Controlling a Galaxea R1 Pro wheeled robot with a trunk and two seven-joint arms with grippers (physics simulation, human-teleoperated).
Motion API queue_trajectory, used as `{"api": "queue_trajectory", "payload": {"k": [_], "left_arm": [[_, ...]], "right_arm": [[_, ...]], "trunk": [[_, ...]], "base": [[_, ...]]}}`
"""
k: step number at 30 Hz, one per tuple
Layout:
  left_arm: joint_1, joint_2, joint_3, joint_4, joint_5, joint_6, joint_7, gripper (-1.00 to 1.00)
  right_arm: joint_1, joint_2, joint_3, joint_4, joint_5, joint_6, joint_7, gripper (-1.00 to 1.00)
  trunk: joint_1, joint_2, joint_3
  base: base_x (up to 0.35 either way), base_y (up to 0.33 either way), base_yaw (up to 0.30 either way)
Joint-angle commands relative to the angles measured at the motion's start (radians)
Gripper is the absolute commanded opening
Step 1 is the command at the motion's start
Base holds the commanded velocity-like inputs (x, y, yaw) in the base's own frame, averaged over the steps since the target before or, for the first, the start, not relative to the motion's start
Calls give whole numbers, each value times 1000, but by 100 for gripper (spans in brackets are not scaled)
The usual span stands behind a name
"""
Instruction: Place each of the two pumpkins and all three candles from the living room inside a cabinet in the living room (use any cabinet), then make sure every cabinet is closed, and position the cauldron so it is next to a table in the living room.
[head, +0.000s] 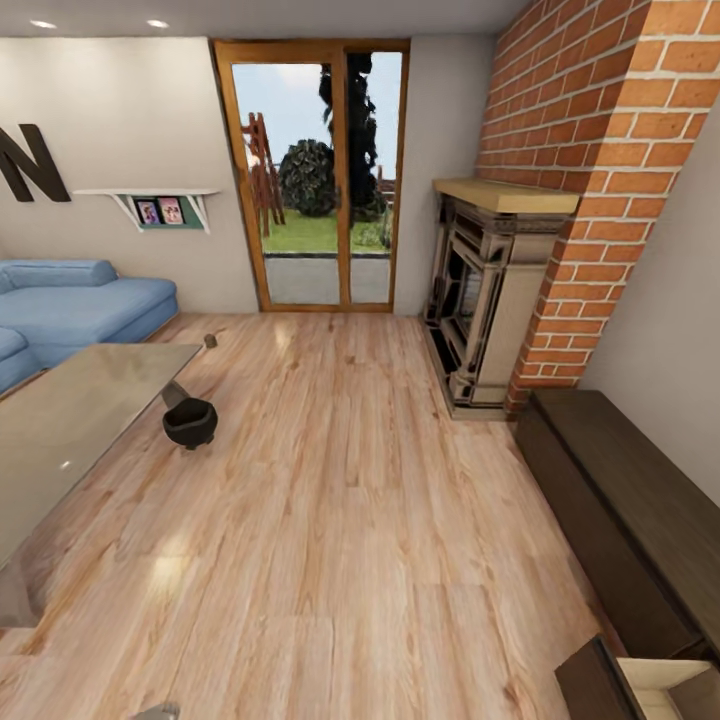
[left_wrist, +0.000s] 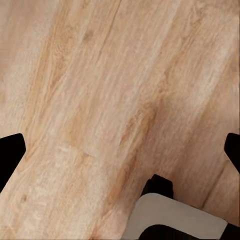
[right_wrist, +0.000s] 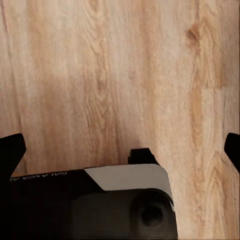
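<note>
From our head camera we saw one black cauldron (head: 190, 421) sitting on the wooden floor (head: 350, 520), just beside the corner of one glass-topped table (head: 70, 420). One long dark cabinet (head: 625, 510) ran along the right wall, with one drawer (head: 650, 682) open at its near end. We saw no pumpkins or candles here, so we judged closing the drawer remained.

In our left wrist camera, the left gripper (left_wrist: 120, 152) hung over bare floor, jaws wide apart and empty.

In our right wrist camera, the right gripper (right_wrist: 120, 152) did likewise, jaws apart, holding nothing
</note>
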Motion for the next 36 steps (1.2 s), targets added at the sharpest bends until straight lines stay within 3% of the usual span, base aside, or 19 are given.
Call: {"api": "queue_trajectory", "payload": {"k": [1,5,13,26,33,36], "left_arm": [[-1,5,-8,-33,9,20,5,100],[-2,11,-7,-94,10,54,12,100],[-9,11,-2,-114,13,25,21,100],[-13,-21,71,-81,20,4,20,100],[-12,-28,77,-73,21,-27,19,100],[-12,-29,76,-29,19,-73,19,100]], "right_arm": [[-1,0,17,-14,-11,22,-6,100],[-9,3,31,-33,-11,76,-8,100],[-20,12,40,-37,-10,83,-10,100],[-20,11,42,-38,-10,5,-8,100],[-20,11,42,-39,-10,3,-3,100],[-20,11,42,-39,-10,-4,-2,100]], "trunk": [[1,-1,-1],[1,-1,-1],[1,-1,-1],[1,-1,-1],[1,-1,-1],[1,-1,-1]], "base": [[335,3,0],[335,1,0],[335,0,0],[317,95,14],[325,76,220],[334,7,78]]}}
